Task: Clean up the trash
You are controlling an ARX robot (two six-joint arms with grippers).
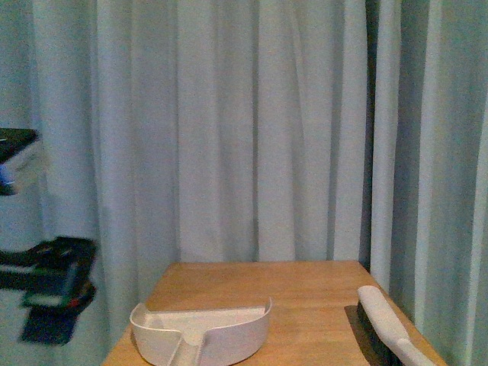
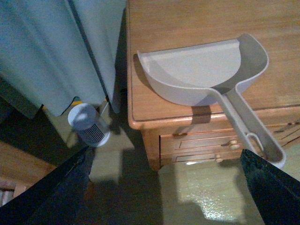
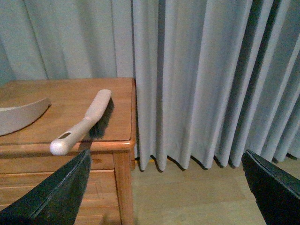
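Note:
The crumpled white paper trash is out of view in every frame. A beige dustpan (image 1: 202, 332) lies on the wooden table (image 1: 305, 286) at the front left; it also shows in the left wrist view (image 2: 201, 75) with its handle over the table's edge. A beige hand brush (image 1: 385, 320) lies at the table's right; it also shows in the right wrist view (image 3: 84, 124). My left gripper (image 2: 164, 197) is open and empty over the floor beside the table. My right gripper (image 3: 164, 197) is open and empty, low, to the right of the table.
Pale blue-grey curtains (image 1: 244, 130) hang right behind the table. The table has drawers (image 2: 206, 145) in its front. A small round white device (image 2: 89, 124) stands on the floor by the table's corner. Dark blurred gear (image 1: 46, 293) shows at the far left.

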